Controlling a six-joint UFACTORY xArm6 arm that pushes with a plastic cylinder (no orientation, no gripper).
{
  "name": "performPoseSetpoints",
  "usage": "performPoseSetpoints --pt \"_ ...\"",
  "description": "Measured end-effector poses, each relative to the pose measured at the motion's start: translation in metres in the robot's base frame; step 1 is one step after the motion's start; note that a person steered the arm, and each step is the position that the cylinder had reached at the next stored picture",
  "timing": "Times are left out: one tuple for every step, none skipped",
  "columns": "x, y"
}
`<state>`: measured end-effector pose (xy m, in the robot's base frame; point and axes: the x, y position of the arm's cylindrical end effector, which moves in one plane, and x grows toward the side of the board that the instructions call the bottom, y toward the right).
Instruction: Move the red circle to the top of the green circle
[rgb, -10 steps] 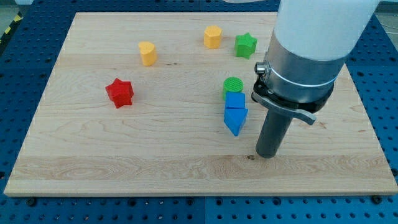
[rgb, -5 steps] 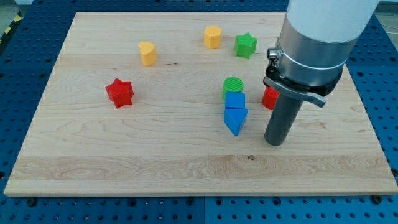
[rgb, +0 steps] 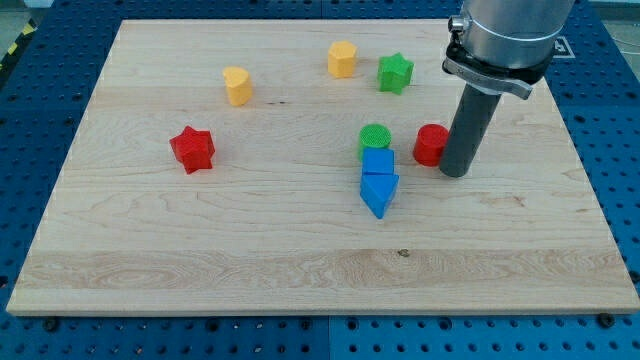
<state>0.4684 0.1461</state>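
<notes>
The red circle (rgb: 431, 145) stands on the wooden board, to the right of the green circle (rgb: 375, 138), with a small gap between them. My tip (rgb: 454, 171) rests on the board right beside the red circle, at its right and slightly below it, touching or nearly touching it. The rod runs up to the grey arm at the view's top right.
A blue square block (rgb: 377, 161) and a blue triangle-like block (rgb: 378, 193) sit in a line just below the green circle. A green star (rgb: 395, 72) and a yellow hexagon (rgb: 342, 59) lie near the top. A yellow block (rgb: 237, 86) and a red star (rgb: 192, 149) lie at the left.
My tip has moved up and to the right, from below the blue blocks to the red circle's right side. The red circle, hidden before, now shows fully. The blocks have not moved.
</notes>
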Motion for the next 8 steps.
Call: performPoseSetpoints --pt "0.000 0.000" --pt "-0.003 0.000" --pt "-0.006 0.000" --pt "-0.012 0.000" --pt "-0.016 0.000" --pt "-0.032 0.000" --pt "-0.044 0.000" --pt "-0.046 0.001"
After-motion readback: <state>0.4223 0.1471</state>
